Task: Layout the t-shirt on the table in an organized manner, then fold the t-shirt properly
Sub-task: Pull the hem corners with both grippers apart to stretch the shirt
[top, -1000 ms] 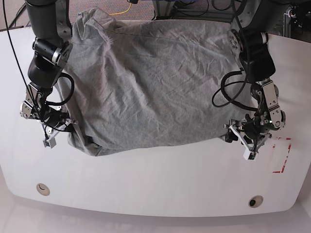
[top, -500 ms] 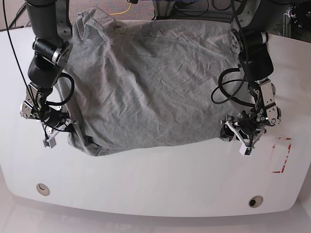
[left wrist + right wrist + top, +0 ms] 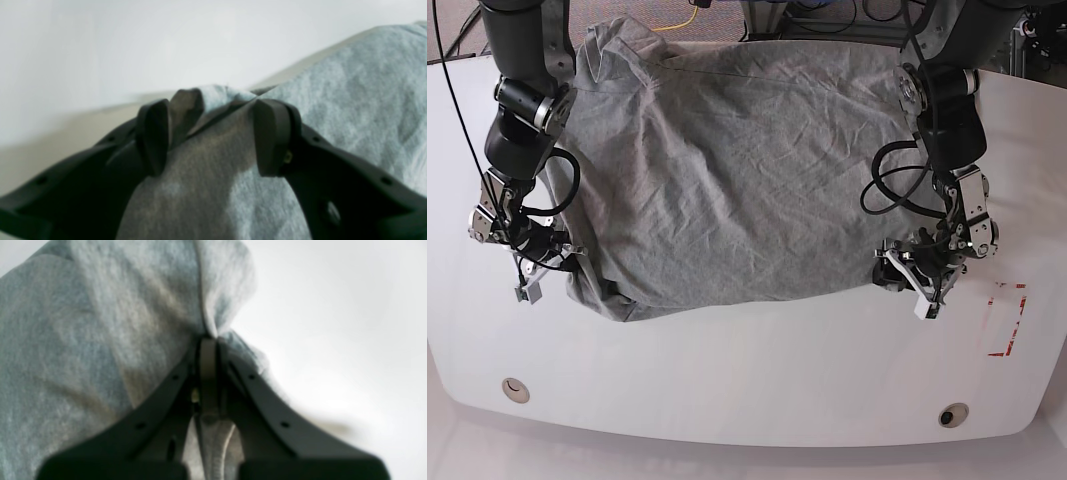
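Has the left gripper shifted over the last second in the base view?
Yes. The left gripper has slid away from the red outline mark, inward along the t-shirt edge. The table stays put.

1. Past the far edge you see a strip of brownish floor (image 3: 642,12).
2. A yellow cable (image 3: 685,20) lies on that floor.
3. Black cables (image 3: 827,12) cluster beside dark equipment at the top.
4. Lighting is bright and even.

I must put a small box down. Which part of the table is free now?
The table is bare in front, between the t-shirt hem and the near edge, up to the red outline. Both side margins hold the arms, so they are crowded.
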Tool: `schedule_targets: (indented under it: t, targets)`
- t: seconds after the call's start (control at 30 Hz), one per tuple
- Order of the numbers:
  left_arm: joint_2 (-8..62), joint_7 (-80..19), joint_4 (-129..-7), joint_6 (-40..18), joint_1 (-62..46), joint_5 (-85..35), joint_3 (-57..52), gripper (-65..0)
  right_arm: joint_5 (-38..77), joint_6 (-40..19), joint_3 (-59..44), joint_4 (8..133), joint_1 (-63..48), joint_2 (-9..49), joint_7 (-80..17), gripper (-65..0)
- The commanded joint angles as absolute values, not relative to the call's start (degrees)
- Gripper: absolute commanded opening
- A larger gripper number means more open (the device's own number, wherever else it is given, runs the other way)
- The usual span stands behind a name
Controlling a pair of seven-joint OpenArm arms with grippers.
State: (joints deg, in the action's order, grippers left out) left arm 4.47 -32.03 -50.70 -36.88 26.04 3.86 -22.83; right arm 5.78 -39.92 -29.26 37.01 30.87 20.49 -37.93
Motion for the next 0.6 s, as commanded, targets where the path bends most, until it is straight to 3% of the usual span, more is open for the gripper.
schedule_targets:
  t: [0.0,0.27,0.57]
  targets:
    - [4.9,-30.6,-51.5,-37.0,27.9,2.9,-22.7,-28.5,5.7,-40.0,-29.4,37.8,32.0,21.4,-38.2,-64.7]
    - [4.9,-28.2,-51.3,-33.0,27.9,2.9,-22.7,-29.0,5.7,-40.0,-29.4,37.8,32.0,21.5,-38.2,-64.7]
    - [4.9,-26.7,-46.6,-31.9,29.6,2.9,-22.6,-46.5,5.7,-40.0,-29.5,37.8,32.0,21.5,-38.2,-64.7]
